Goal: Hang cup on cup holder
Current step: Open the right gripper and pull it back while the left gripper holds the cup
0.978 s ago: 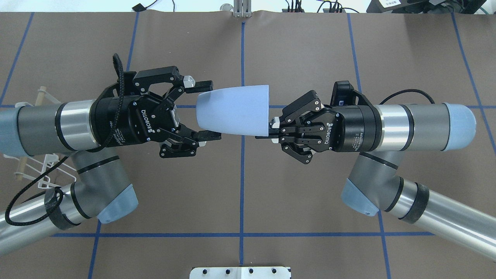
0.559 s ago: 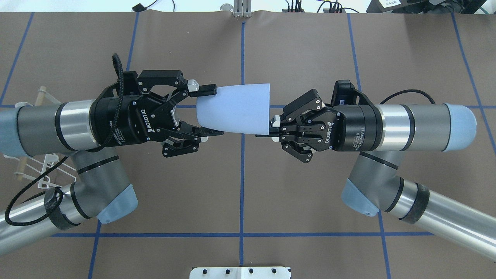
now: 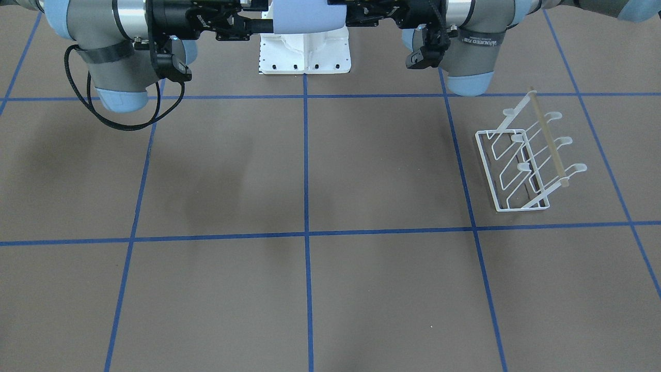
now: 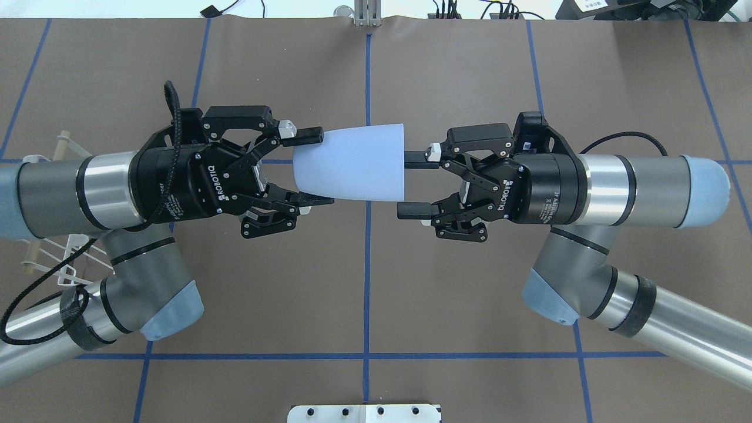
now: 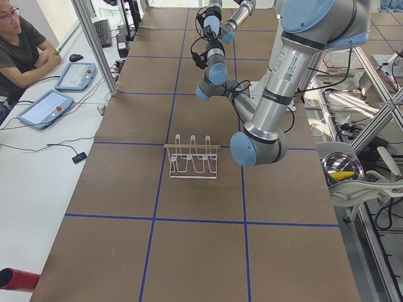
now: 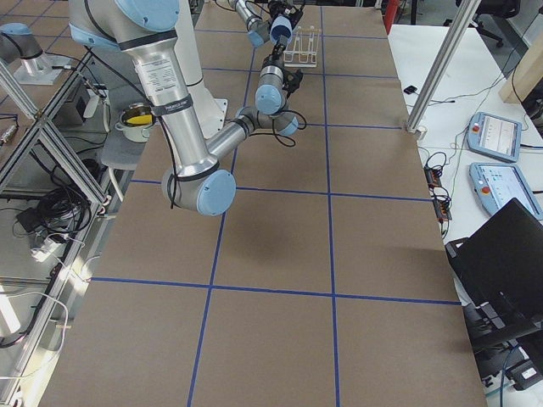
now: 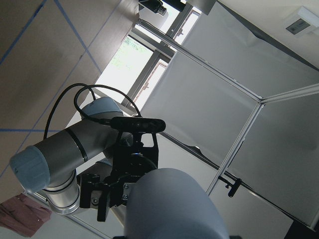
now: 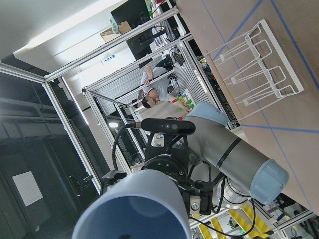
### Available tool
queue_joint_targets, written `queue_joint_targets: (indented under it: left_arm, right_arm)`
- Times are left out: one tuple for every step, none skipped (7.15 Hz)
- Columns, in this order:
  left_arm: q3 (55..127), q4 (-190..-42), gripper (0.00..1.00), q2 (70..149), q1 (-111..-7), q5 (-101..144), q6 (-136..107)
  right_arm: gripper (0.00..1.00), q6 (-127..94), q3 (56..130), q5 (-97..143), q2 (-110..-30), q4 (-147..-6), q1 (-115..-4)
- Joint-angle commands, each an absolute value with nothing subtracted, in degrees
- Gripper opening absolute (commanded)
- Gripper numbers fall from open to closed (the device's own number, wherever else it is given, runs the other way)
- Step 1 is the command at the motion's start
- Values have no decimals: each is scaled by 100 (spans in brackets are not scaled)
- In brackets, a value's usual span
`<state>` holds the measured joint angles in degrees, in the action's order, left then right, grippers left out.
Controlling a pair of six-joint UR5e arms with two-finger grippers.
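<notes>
My left gripper (image 4: 310, 169) is clamping the cup (image 4: 352, 164) by its narrow base end. One finger is pressing on each side of the base, and the jaws are drawn in to the base's width. The cup is lying on its side in the air above the table (image 4: 470, 76), with its wide mouth facing away from my left gripper.

My right gripper (image 4: 411, 184) is hovering at that mouth with its fingers spread wide, holding nothing. One fingertip is sitting just at the cup's rim and the other just outside its wall. I cannot tell whether either is touching. My two arms are reaching in toward the cup from opposite sides.

The cup holder (image 3: 486, 170) is standing on the brown, blue-taped table, well apart from the cup on my left-arm side. Its white prongs are slanting up under a pale wooden rod (image 3: 550, 142).
</notes>
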<state>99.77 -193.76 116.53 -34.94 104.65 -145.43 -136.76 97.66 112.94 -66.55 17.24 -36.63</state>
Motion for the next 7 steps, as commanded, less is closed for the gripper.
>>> queue_joint_targets:
  left_arm:
    - [10002, -19258, 0, 11331, -3804, 10415, -13953]
    - [10141, -18465, 0, 11242, -3980, 10441, -13391]
    - [10543, -17309, 0, 11206, -4016, 10450, -12472]
    - [10912, -16409, 0, 11032, -4017, 10450, -11715]
    - [11055, -15696, 0, 10839, -4078, 10433, -11255]
    - [11065, -15280, 0, 10506, -4235, 10467, -10476]
    - [11065, -14545, 0, 10390, -4419, 10633, -9702]
  right_arm:
    - [100, -12329, 9704, 11774, -7100, 1671, -4137]
    - [100, -11635, 9477, 12117, -7249, 1609, -4514]
    - [100, -10784, 9118, 12520, -7303, 1556, -4874]
    - [100, -10306, 9019, 12672, -7460, 1295, -5139]
    - [100, -9744, 8991, 12604, -7827, 1153, -5298]
    - [100, -8651, 8956, 12664, -8075, 864, -5648]
    - [100, -7839, 8939, 12709, -8190, 374, -5817]
